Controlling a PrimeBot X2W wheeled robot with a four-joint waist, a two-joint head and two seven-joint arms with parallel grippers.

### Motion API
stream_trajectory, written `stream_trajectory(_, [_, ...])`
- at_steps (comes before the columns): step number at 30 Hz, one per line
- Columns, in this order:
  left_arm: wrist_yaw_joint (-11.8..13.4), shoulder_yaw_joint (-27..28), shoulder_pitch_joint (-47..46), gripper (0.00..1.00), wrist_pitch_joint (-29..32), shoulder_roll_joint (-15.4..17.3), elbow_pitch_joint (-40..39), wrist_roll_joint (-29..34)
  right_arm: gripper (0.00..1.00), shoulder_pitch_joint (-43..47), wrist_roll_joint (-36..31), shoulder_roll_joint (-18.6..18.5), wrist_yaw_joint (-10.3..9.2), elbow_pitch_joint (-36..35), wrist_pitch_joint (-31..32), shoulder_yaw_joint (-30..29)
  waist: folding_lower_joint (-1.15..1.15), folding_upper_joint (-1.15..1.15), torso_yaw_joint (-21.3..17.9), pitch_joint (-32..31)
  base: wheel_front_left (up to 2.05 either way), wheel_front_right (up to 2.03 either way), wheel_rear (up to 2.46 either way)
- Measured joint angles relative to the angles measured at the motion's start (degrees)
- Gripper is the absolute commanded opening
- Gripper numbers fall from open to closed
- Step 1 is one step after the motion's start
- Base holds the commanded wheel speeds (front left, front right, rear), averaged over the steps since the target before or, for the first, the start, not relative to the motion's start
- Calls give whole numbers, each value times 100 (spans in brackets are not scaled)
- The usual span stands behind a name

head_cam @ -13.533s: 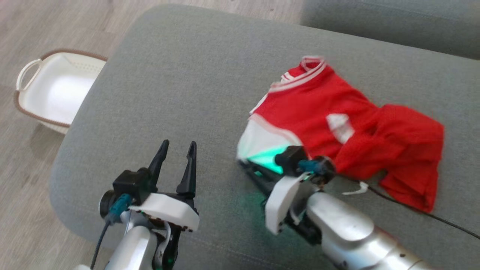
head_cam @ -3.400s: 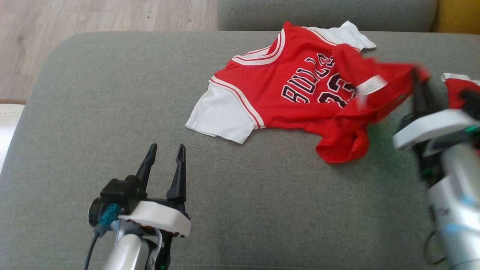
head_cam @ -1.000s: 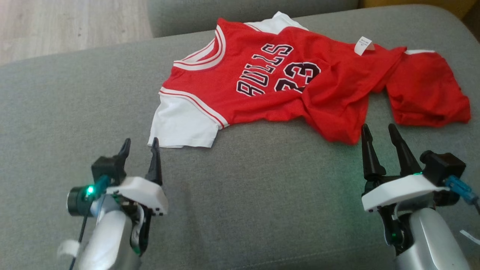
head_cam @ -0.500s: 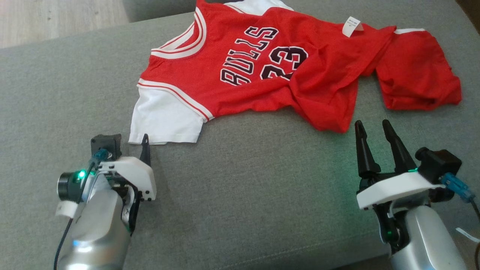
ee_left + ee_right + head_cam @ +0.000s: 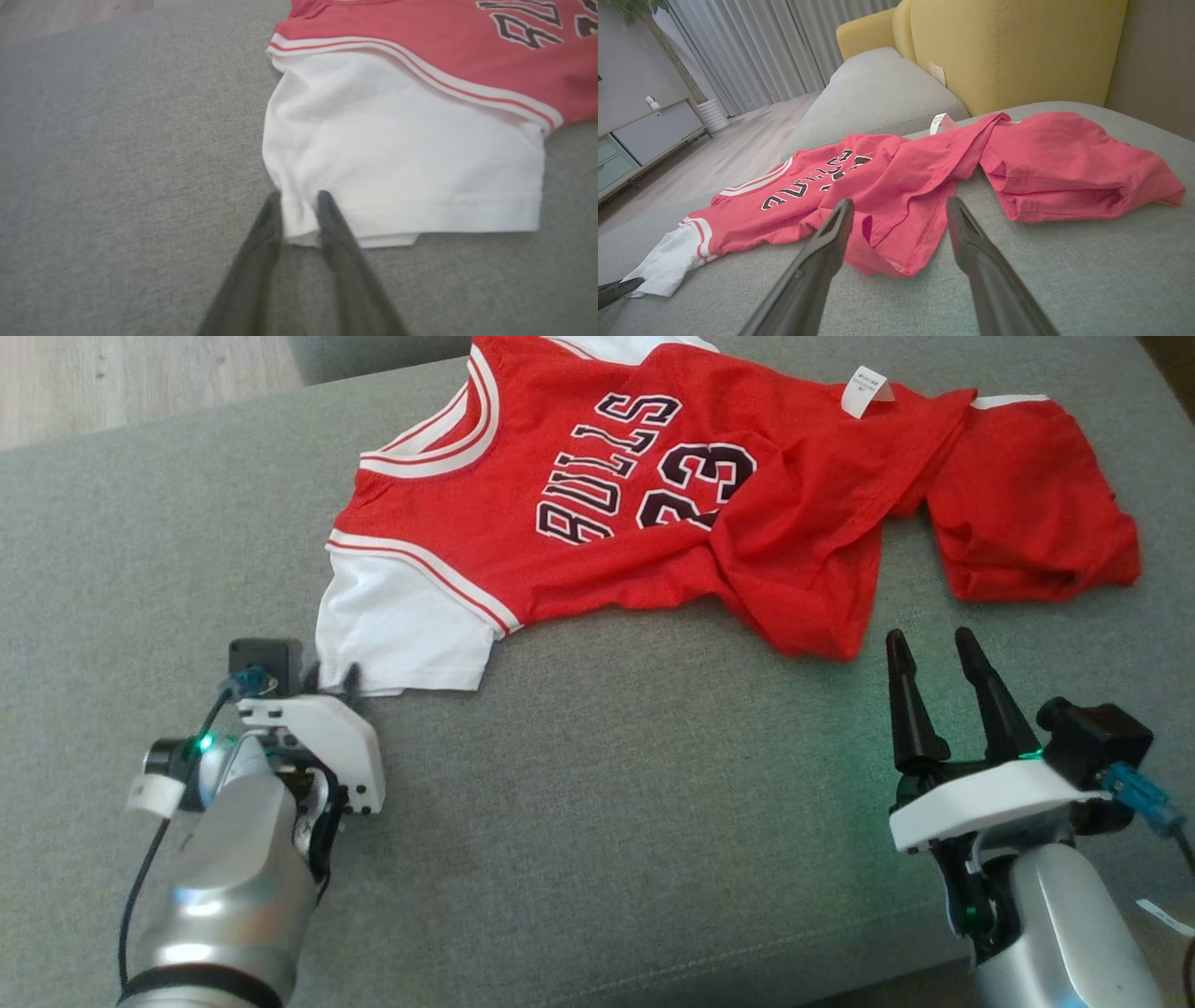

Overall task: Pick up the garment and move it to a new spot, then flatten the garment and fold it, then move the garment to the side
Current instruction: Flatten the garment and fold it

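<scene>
- The red Bulls jersey [image 5: 653,523] lies on the grey sofa seat [image 5: 607,821], chest side up, with "BULLS 23" readable across the middle.
- Its collar end points toward the robot's left, and its lower part trails off toward the robot's right.
- That lower part is not flat: one red flap is folded over the body, and another rumpled lobe sits farther right.
- A small white label [image 5: 864,392] sticks up near the far edge of the cloth.
- The near white sleeve [image 5: 401,635] lies fairly smooth, its hem facing the robot.
- The left gripper [image 5: 332,670] is down at that sleeve's near-left corner.
- From its wrist view, the two dark fingers [image 5: 329,219] are about half open and closing, with the hem corner between them, not yet pinching the cloth.
- The right gripper [image 5: 929,649] sits low over the bare seat, just short of the folded red flap.
- Its fingers are spread well apart, pointing at the flap, with nothing between them.
- Behind the jersey, the right wrist view shows a yellow backrest [image 5: 1008,51], a second grey cushion [image 5: 878,93] and pale curtains [image 5: 761,46].
- A strip of wooden floor [image 5: 140,378] shows past the seat's far-left edge.
</scene>
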Motion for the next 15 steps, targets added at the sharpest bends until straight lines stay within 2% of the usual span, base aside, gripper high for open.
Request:
stream_trajectory(5, [-31,-22,-5,0,-203,-69,80,-20,100,0,-8,2,0,9,1,-80,0,0,71,-53,0,0,0])
stream_trajectory(9, [102,8,30,0,-583,-123,52,-159,100,0,-169,7,0,91,58,-152,0,0,180,-107,0,0,0])
stream_trajectory(15, [214,55,69,0,-854,-213,-566,-208,100,-5,-620,7,0,535,357,-260,0,0,413,-143,0,0,0])
